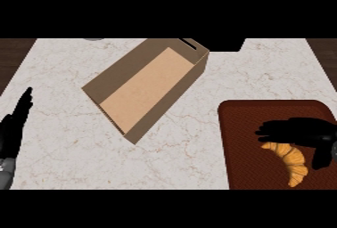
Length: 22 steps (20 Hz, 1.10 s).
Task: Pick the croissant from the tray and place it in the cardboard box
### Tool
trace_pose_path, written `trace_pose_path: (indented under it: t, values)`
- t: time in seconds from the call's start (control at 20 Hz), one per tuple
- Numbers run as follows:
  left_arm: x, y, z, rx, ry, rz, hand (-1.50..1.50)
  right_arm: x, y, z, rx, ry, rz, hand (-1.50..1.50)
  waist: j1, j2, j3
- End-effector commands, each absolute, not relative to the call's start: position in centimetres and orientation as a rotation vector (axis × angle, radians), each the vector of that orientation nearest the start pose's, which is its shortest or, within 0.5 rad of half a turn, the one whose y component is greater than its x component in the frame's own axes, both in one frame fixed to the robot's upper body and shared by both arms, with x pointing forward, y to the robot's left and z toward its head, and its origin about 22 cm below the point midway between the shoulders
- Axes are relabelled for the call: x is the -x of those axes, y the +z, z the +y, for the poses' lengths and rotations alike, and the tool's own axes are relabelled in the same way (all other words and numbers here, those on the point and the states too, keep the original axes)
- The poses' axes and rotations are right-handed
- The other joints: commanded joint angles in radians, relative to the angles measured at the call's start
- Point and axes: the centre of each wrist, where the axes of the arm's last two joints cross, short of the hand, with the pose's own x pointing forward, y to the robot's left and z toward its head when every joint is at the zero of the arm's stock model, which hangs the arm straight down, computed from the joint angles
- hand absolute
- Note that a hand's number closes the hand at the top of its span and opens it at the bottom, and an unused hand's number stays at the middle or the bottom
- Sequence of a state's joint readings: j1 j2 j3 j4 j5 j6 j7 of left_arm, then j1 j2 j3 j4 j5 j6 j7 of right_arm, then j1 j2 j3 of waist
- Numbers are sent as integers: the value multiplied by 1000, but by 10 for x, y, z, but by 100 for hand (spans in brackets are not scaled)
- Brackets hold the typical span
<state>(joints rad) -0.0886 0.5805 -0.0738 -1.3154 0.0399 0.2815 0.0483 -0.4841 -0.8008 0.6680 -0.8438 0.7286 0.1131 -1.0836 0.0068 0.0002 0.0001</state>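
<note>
A golden croissant (292, 163) lies on the dark red-brown tray (245, 138) at the lower right of the counter. My right hand (299, 131) hovers over the croissant's upper end, fingers stretched leftward and the thumb (321, 156) hanging down beside it; the fingers are not closed round it. The open cardboard box (146, 87) lies at an angle in the middle of the counter, up and left of the tray. My left hand (14, 124) rests at the left edge, fingers straight and pointing up.
The pale marble counter (72, 147) spreads around box and tray. A dark wooden strip (10, 58) borders it on the left and right. A small grey object (94, 39) peeks in at the top edge.
</note>
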Motion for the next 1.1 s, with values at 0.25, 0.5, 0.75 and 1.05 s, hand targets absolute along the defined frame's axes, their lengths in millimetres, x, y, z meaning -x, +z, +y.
trace_pose_path:
  t: [0.25,0.5,0.75,1.05]
  values:
    - [-255,17,376,-664,-200,-1364,0,-291,13,-394,-292,2135,-1386,-150,-6,-1,0]
    - [-257,17,347,-630,-212,-1370,0,-281,-2,-385,-176,2186,-1272,-150,-4,-1,0]
    - [-267,21,367,-650,-190,-1362,0,-293,-12,-372,-147,2184,-1238,-150,-2,1,0]
    - [-273,29,365,-657,-207,-1371,0,-283,-29,-362,-18,2105,-1529,150,-7,1,1]
